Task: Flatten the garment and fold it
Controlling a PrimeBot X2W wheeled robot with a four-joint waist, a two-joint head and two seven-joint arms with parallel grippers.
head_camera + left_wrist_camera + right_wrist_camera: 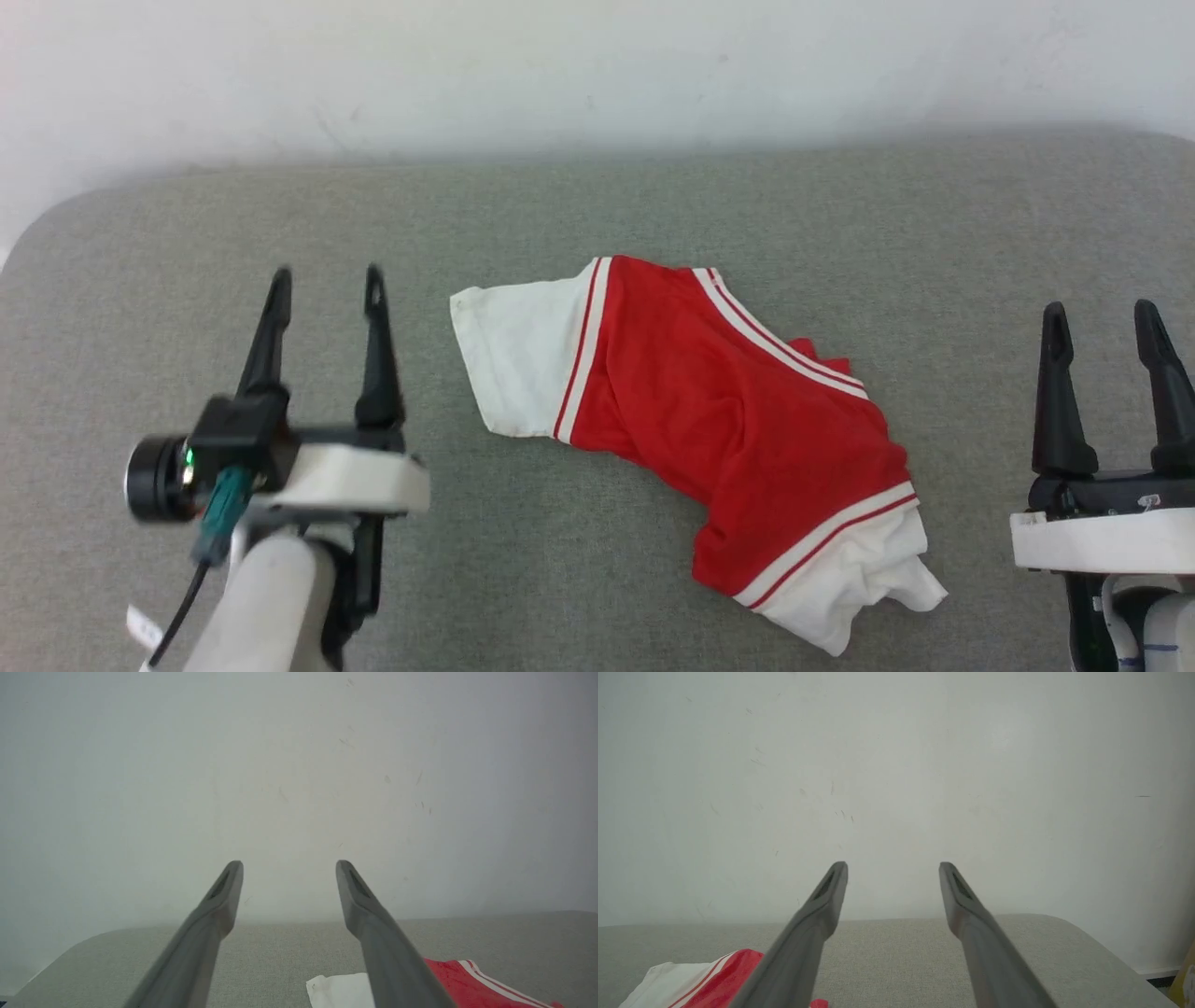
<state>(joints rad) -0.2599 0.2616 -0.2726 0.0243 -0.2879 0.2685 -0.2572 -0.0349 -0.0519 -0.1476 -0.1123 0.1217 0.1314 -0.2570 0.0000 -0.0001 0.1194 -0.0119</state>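
left tool (327, 275): fingers parted, pointing forward, pale forearm (271, 597) behind it
right tool (1101, 313): fingers parted, pointing straight forward

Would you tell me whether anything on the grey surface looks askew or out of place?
Yes: the garment lies slanted and rumpled on the grey surface, its body bunched and its near white sleeve crumpled, so it is neither flat nor squared.
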